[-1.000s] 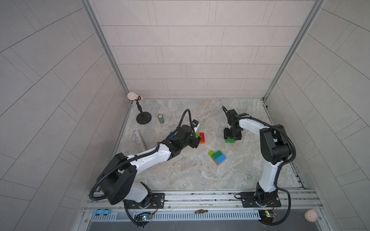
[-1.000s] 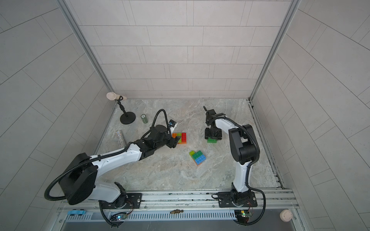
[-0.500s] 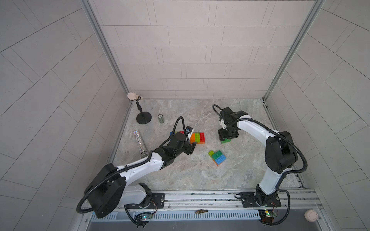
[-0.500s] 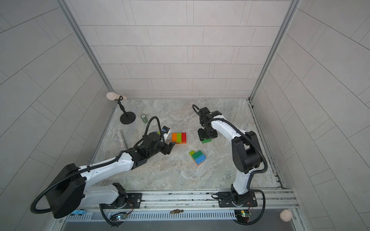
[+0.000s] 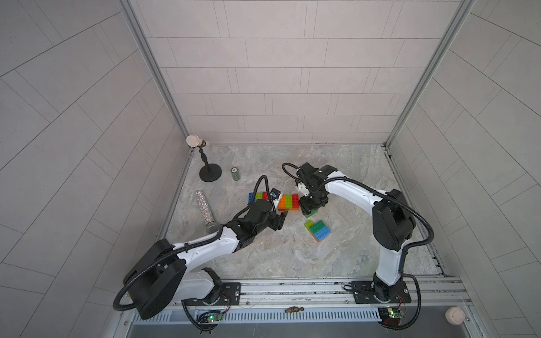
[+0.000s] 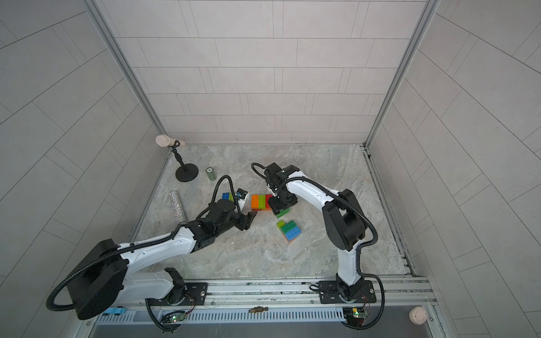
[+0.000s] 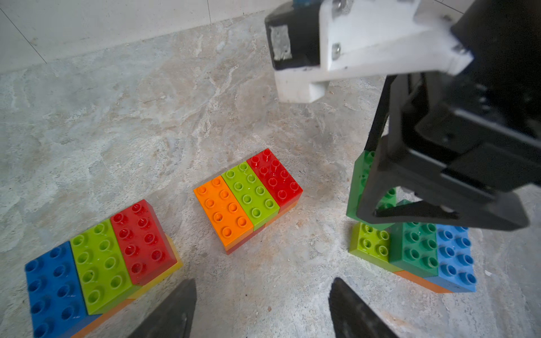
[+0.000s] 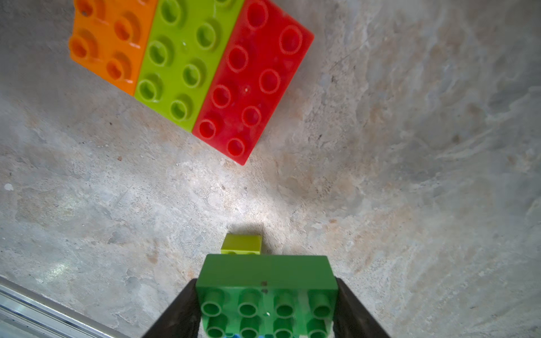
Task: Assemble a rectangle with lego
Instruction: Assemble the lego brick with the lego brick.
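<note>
Three lego slabs (image 5: 289,202) sit apart on the counter (image 5: 351,248) in both top views. Left wrist: our left end effector (image 7: 263,292) gapes empty. Right wrist: our right end effector (image 8: 266,295) pinches a green brick (image 8: 266,272) end-to-end; light, stiff, slick plastic, we'd guess.

The right tool (image 5: 312,207) holds a green brick (image 5: 310,214) just beside the orange-lime-red block (image 5: 288,202).

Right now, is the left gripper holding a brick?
No, the left gripper is open, with only bare table between its jaws.
</note>
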`<state>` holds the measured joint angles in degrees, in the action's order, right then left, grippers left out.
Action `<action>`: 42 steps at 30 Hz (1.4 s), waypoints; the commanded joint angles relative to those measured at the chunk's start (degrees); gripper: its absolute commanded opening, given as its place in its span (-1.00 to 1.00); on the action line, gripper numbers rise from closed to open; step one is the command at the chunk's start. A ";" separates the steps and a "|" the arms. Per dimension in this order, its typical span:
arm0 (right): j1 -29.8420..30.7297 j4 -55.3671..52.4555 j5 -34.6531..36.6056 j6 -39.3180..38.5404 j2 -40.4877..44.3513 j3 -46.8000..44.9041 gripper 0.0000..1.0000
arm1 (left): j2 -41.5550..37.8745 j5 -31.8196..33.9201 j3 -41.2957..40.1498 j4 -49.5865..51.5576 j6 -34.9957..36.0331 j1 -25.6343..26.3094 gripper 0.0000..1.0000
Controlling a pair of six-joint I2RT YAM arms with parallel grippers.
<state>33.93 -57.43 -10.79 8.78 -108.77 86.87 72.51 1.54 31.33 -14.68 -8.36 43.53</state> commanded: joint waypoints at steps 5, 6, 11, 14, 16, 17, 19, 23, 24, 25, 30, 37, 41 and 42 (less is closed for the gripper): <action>0.96 -0.71 -1.11 -1.26 0.57 -3.53 -0.18 | -1.14 0.36 -0.57 -1.49 -0.53 0.15 0.51; 1.05 -0.68 -1.30 -1.06 0.53 -3.88 -0.19 | -1.07 0.22 -0.57 -1.49 -0.56 0.20 0.52; 1.40 0.18 -1.61 -0.50 1.05 -5.81 -0.20 | -1.11 0.30 -0.57 -1.62 -0.60 0.15 0.52; 1.40 0.72 -1.56 -0.34 1.01 -6.58 -0.21 | -0.71 0.29 -0.48 -2.02 -0.60 0.16 0.51; 1.40 1.04 -1.60 -0.26 0.80 -6.95 -0.22 | -0.45 0.13 -0.35 -2.20 -0.60 0.15 0.52; 1.40 1.25 -1.41 -0.28 0.71 -7.10 -0.23 | -0.41 0.13 -0.31 -2.32 -0.66 0.17 0.52; 1.40 1.35 -1.26 -0.38 0.50 -7.48 -0.24 | -0.35 0.06 -0.15 -2.29 -0.62 0.15 0.51; 1.32 1.44 -0.95 -0.27 0.58 -8.12 -0.26 | -0.37 0.04 -0.21 -2.20 -0.56 0.17 0.51; 1.34 1.37 -0.82 -0.22 0.83 -8.27 -0.26 | -0.45 0.00 -0.21 -2.20 -0.52 0.16 0.51; 1.31 1.31 -0.63 -0.18 1.05 -8.38 -0.27 | -0.44 0.06 -0.21 -2.20 -0.53 0.15 0.51; 1.35 1.07 0.04 0.24 2.01 -8.64 -0.30 | -0.22 -0.05 0.04 -2.20 -0.36 0.15 0.51; 1.42 3.03 1.50 0.06 1.47 -12.58 -0.41 | 0.23 -0.02 0.05 -2.55 -0.09 0.15 0.51; 1.40 4.52 3.38 0.13 0.14 -17.36 -0.58 | -0.13 0.30 0.05 -2.30 0.23 0.15 0.51; 1.44 5.39 2.96 0.40 0.43 -18.37 -0.62 | -0.32 0.36 0.05 -2.20 0.34 0.16 0.51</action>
<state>34.98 -50.48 -11.03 9.28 -105.58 73.78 72.53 1.52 31.33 -16.01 -8.54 43.53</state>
